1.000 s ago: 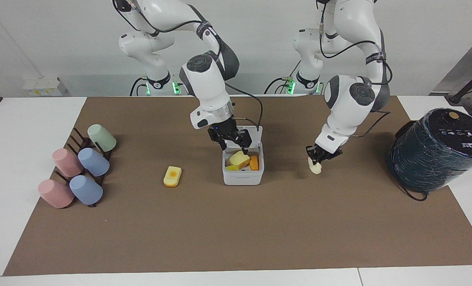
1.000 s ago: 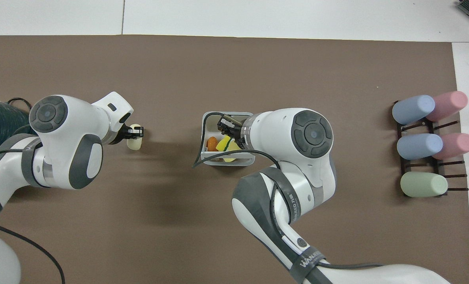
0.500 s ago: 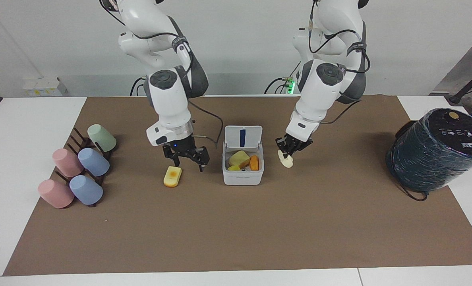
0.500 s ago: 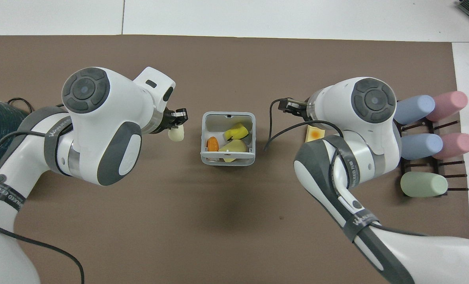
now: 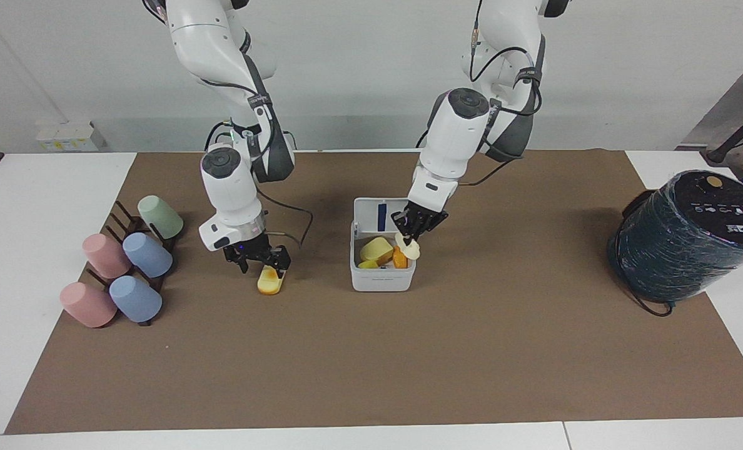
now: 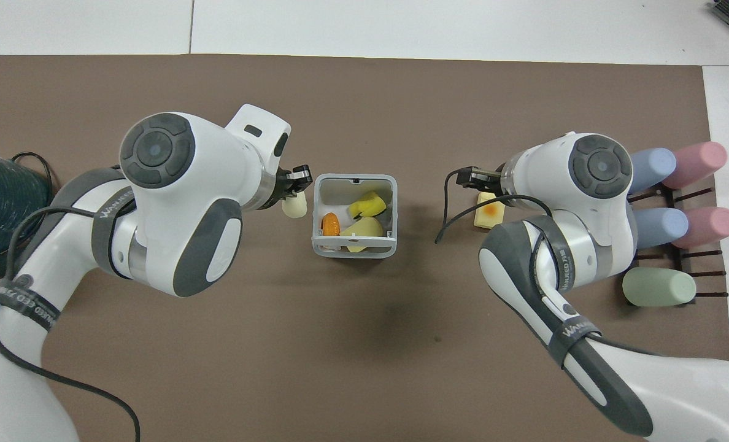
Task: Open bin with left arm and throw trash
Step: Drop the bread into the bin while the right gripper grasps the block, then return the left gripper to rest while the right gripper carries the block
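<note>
The white bin [image 5: 382, 279] stands mid-mat with its lid [image 5: 391, 212] open, showing the blue stripe. Inside lie yellow pieces [image 5: 376, 250], one of them notched [image 6: 367, 205], and an orange piece [image 5: 399, 257]. My left gripper [image 5: 412, 232] is shut on the cream lump [image 5: 408, 246] and holds it over the bin's rim on the left arm's side. My right gripper [image 5: 261, 262] is open, low over the yellow block with the orange spot [image 5: 270, 280], which lies on the mat toward the right arm's end of the bin.
Several pastel cups [image 5: 124, 265] lie on a dark rack at the right arm's end of the mat. A large dark wrapped cylinder [image 5: 684, 234] stands at the left arm's end. The brown mat [image 5: 371, 362] covers the table.
My left gripper has carried the cream lump from above the mat to the bin's rim. My right gripper has left the bin, moved to the yellow block and come down over it.
</note>
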